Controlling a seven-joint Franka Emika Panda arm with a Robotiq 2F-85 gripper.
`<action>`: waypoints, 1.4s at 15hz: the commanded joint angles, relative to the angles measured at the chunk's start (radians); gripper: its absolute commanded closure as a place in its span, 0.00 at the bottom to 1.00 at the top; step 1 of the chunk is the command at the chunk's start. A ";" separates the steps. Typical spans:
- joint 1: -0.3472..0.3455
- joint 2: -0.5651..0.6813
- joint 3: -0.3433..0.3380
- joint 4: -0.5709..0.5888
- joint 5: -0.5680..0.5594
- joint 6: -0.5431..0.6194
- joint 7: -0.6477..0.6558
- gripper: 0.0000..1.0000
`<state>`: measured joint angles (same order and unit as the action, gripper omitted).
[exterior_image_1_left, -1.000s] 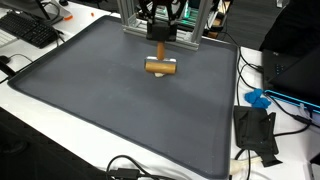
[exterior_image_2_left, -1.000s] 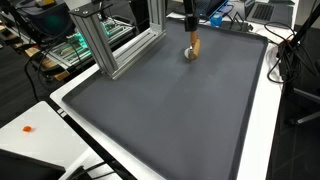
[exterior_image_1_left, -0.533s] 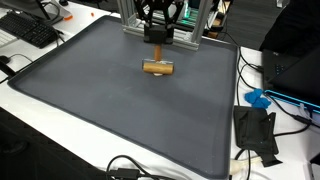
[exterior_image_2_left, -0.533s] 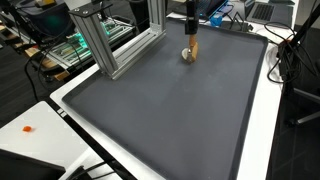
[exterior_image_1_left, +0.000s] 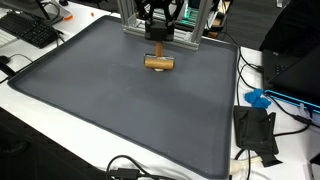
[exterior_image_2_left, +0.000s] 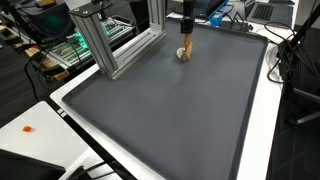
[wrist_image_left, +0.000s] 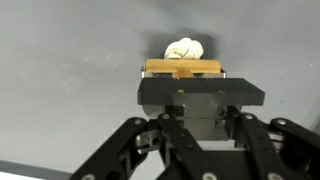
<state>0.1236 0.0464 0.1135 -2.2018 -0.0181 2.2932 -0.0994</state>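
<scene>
One black two-finger gripper (exterior_image_1_left: 155, 41) hangs over the far end of a dark grey rubbery mat (exterior_image_1_left: 120, 120). It is clenched on the top of a brown wooden T-piece (exterior_image_1_left: 157, 63) (a thin stem w/ a short round cross-bar at the bottom, pale at its ends). The jaws are short of fully shut, w/ the stem pinched between them. In both exterior views the stem stands approx upright under the gripper (exterior_image_2_left: 186, 30), and the cross-bar (exterior_image_2_left: 185, 52) lies level, low over the mat. Whether the bar touches the mat or sits just above it can't be told; a pale lump lies right under it.

Gripping the stem's top end probably suits the shape. The heavier cross-bar hangs straight down, so the T-piece doesn't swing or twist between the pads, and the fingers stay clear of the mat.

The wrist view looks down past the gripper (wrist_image_left: 183, 82). The wood (wrist_image_left: 183, 68) shows as a flat tan strip just beyond the black finger block, and a pale lumpy bit (wrist_image_left: 183, 47) pokes out past it, likely a piece of dough or clay under the bar, tho that's hard to tell.

A silver aluminium-profile frame (exterior_image_2_left: 100, 40) stands on the mat's far edge, near the T-piece but apart from it. Off the mat, on the white table (exterior_image_1_left: 30, 130), sit a black keyboard (exterior_image_1_left: 30, 30), a small blue plastic item (exterior_image_1_left: 258, 98) and loose black cables (exterior_image_1_left: 130, 168), all well apart from the gripper.
</scene>
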 joint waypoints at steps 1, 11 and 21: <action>-0.006 -0.054 0.002 -0.038 0.046 0.030 -0.019 0.78; 0.001 -0.145 -0.001 -0.086 0.041 -0.050 -0.040 0.78; 0.000 -0.131 -0.007 -0.198 0.080 0.142 -0.050 0.78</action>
<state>0.1234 -0.0719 0.1115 -2.3432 0.0241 2.3531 -0.1258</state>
